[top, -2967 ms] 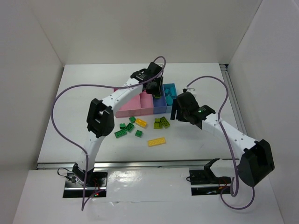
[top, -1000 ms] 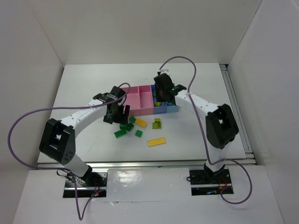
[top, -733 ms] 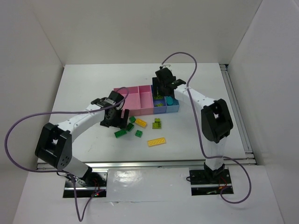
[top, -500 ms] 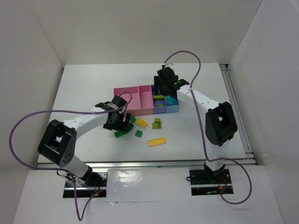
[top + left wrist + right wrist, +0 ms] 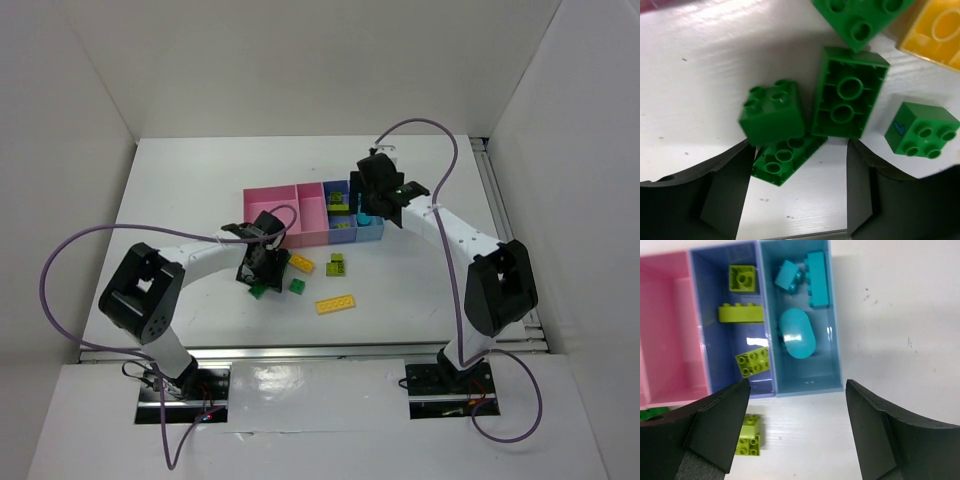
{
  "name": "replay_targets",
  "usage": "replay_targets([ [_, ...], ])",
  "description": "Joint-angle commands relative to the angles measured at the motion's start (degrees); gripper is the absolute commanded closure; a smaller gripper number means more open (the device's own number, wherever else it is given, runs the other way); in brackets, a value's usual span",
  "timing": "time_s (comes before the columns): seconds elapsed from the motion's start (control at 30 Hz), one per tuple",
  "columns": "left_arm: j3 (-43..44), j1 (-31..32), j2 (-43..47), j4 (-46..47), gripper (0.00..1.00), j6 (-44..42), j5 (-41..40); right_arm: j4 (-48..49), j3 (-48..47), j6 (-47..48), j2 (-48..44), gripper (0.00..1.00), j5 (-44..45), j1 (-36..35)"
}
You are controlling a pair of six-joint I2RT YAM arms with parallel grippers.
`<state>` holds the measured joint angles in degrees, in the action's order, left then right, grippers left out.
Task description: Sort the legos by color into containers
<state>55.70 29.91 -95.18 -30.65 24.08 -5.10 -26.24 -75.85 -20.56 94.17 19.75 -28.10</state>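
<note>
The left gripper's [image 5: 797,152] jaws were released, straddling a dark green brick [image 5: 785,162] low in the wrist view, partly tucked under a square four-stud brick [image 5: 772,112]. Probably best to drop straight down and pinch its smooth flat sides, since hard glossy plastic slips. The right gripper [image 5: 796,385] hung released and empty over the tray [image 5: 810,388], with lime bricks [image 5: 752,362] in its purple-blue compartment [image 5: 715,365].

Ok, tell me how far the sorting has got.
Done: three lime bricks in the purple bin, cyan pieces in the blue bin. In hand: nothing; left fingers open over the dark green bricks, right fingers open above the bins. Left: those greens, two yellow bricks, two loose lime bricks.
</note>
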Motion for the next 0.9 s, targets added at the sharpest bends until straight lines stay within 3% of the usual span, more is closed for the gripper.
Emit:
replay_targets([
  [0.0,-1.3,2.7,-0.4,-2.9,0.27,3.9,-1.7,-0.1,1.1,-0.6,-3.7,0.16,0.5,1.0],
  [0.13,-1.9,3.2,0.3,-3.4,0.35,5.9,-3.1,-0.1,1.7,0.5,-3.7,0.16,-0.1,1.6],
  [0.27,-0.3,3.8,-0.3,-4.5,0.64,5.4,-3.7,-0.1,1.1,0.5,-3.7,0.21,-0.1,1.6],
  [0.3,0.2,3.8,-1.0,-5.2,0.77,5.4,-3.7,-0.1,1.1,0.5,-3.7,0.21,-0.1,1.6],
  [0.43,3.1,3.8,1.6,-9.4,0.93,2.2,-2.1,-0.1,1.6,0.5,-3.7,0.22,-0.1,1.6],
  [0.57,7.7,2.6,6.7,-12.2,0.94,0.3,1.9,-0.1,1.6,0.5,-4.3,0.22,0.5,1.6],
  [0.7,17.6,-0.8,7.3,-14.0,0.94,-0.4,1.3,-1.3,1.0,0.5,-4.3,0.22,1.1,1.6],
  [0.87,30.6,-4.6,-1.8,-14.0,0.94,0.4,-1.1,-1.8,1.0,0.0,-5.3,0.22,1.6,1.6],
])
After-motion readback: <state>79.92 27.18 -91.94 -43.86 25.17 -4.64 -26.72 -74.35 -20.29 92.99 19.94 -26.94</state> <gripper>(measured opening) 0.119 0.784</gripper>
